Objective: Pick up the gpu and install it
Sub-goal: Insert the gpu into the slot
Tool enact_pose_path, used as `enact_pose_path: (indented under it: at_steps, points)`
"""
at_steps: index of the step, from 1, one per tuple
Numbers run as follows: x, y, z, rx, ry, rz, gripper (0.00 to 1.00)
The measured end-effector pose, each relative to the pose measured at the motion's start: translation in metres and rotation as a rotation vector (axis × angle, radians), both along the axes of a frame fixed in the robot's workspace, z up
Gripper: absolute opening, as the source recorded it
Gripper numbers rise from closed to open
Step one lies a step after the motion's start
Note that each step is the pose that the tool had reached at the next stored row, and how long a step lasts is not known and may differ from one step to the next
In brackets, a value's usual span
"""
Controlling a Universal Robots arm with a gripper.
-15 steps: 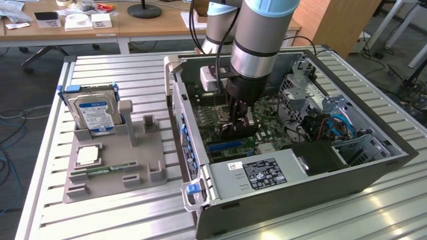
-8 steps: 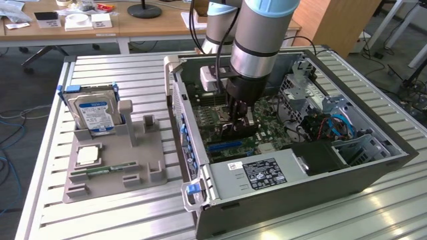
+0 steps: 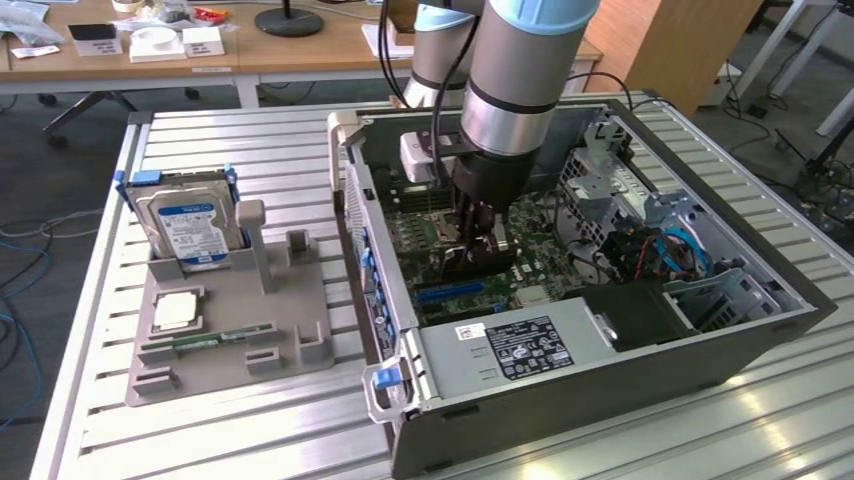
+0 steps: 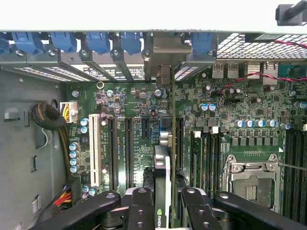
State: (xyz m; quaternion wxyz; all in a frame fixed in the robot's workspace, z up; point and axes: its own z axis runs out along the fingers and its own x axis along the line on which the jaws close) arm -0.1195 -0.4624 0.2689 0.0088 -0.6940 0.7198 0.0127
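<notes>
The black gripper (image 4: pixel 163 206) is clamping the thin gpu (image 4: pixel 162 177) edge-on (green board, black cooler) between its partly closed fingers. It is holding the card upright over the green motherboard (image 4: pixel 225 143) inside the open metal computer case (image 3: pixel 747 345), among the long black slots.

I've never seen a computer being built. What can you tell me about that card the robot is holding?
The gpu is a thin card seen edge-on, black cooler with a small green logo, green board edge. The gripper clamps it upright from both sides, over the motherboard slots inside the open computer case, its far end toward the case's bracket openings.
</notes>
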Motion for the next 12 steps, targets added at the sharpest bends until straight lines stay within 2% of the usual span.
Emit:
enact_pose_path:
  at_steps: [12]
  points:
    - [0.0059, 0.0000, 0.0000, 0.0000, 0.0002, 0.000, 0.27]
